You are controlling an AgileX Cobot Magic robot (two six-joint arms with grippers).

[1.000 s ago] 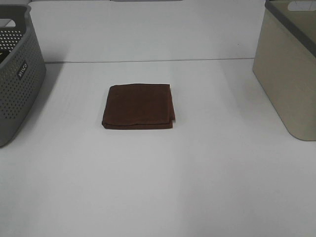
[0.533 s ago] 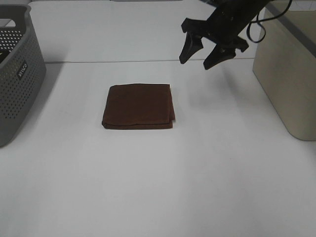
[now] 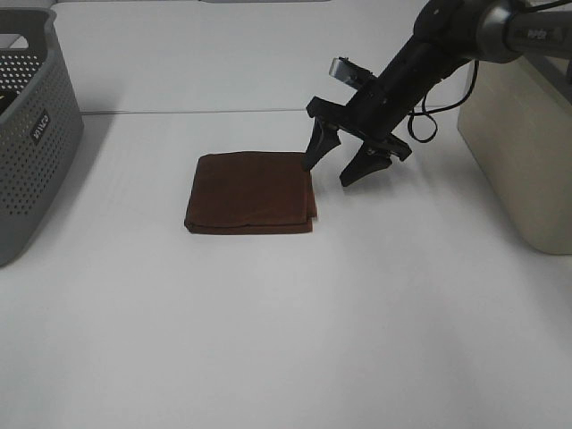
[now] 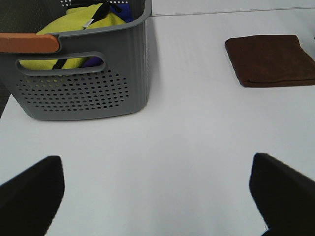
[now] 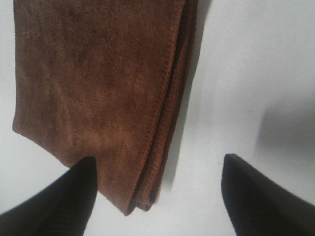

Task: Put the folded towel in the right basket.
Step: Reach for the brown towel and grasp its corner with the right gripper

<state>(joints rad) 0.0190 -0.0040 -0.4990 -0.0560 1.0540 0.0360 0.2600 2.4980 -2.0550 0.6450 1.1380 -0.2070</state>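
The grey basket (image 3: 27, 170) bears a small dark label (image 3: 40, 127) whose white lettering is too blurred to read

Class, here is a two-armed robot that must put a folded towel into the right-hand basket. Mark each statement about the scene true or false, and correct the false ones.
1. The folded towel lies flat on the table. True.
2. The right gripper is shut on the towel. False: it is open, straddling the towel's right edge, with nothing between its fingers gripped.
3. The grey basket holds yellow cloth. True.
4. The towel is inside the beige basket. False: it lies on the table between the two baskets.
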